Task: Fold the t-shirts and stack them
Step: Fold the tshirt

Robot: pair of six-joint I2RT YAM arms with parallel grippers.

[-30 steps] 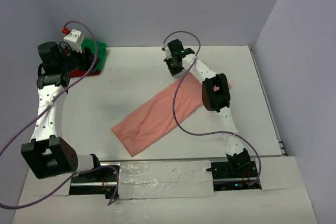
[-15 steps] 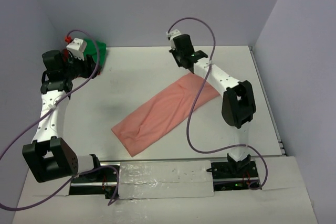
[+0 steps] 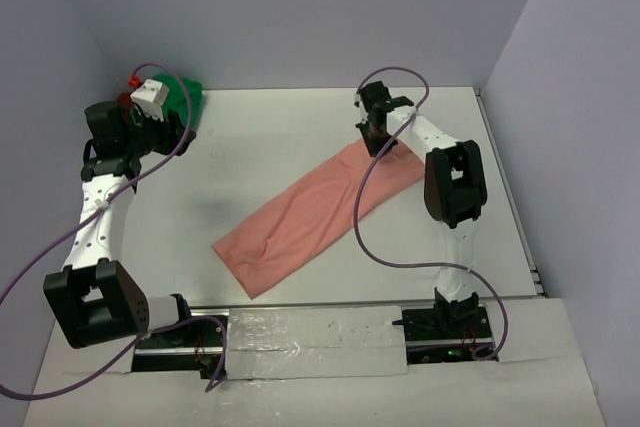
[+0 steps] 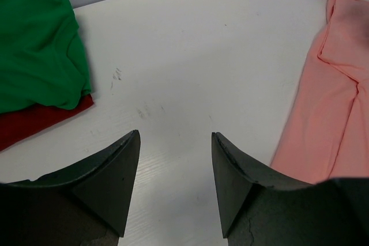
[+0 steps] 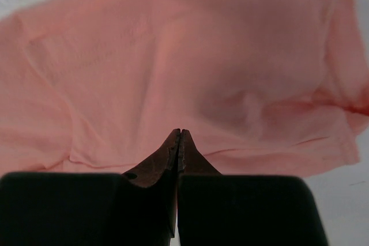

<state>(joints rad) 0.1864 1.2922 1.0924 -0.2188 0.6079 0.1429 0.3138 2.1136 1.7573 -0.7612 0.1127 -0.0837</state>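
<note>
- We see the salmon-pink t-shirt (image 3: pixel 315 215) lying flat in the middle of the table (image 3: pixel 270 137). It is folded into a long strip that runs from near left to far right. We think that makes it ready for its next fold.
- Our right gripper (image 5: pixel 179 136) is low over the far right end of that strip. Its fingers are pressed tight together, and we see no cloth between them.
- Our left gripper (image 4: pixel 174 136) hangs over bare table at the far left. Its fingers are partly apart and hold nothing.
- In the far left corner the green t-shirt (image 4: pixel 34 50) lies on the red t-shirt (image 4: pixel 34 122). We think this is the pile, and pink goes on top.
- We see no box or basket. The shirts just lie on the table.
</note>
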